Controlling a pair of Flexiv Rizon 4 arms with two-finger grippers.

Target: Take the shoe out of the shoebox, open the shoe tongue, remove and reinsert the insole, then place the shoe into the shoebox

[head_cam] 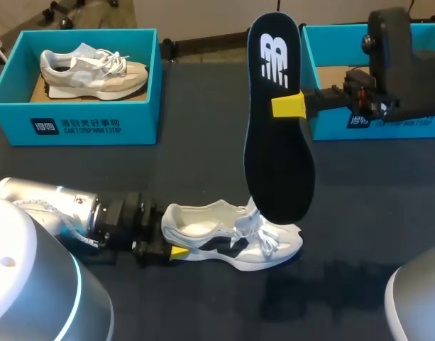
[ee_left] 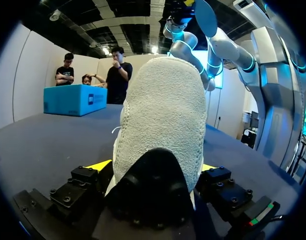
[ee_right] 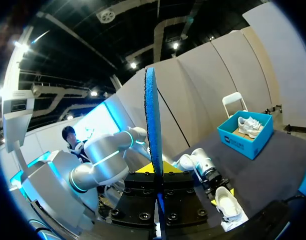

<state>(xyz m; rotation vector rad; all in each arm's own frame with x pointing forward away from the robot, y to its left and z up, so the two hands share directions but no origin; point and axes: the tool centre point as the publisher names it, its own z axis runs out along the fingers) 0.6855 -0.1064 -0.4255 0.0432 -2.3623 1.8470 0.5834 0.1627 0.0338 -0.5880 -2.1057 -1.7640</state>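
Left jaws: clamped on the heel of the shoe [head_cam: 203, 231], which lies on the counter [head_cam: 359, 213].
Right jaws: pinching the insole [head_cam: 277, 121], held upright above the shoe.
Right wrist view alone: you see the insole edge-on between the jaws.

Left arm [head_cam: 50, 202]: silver rounded links, cyan light ring. Left gripper [ee_left: 154, 166]: black screw-studded blocks, yellow tips, red-green mark.
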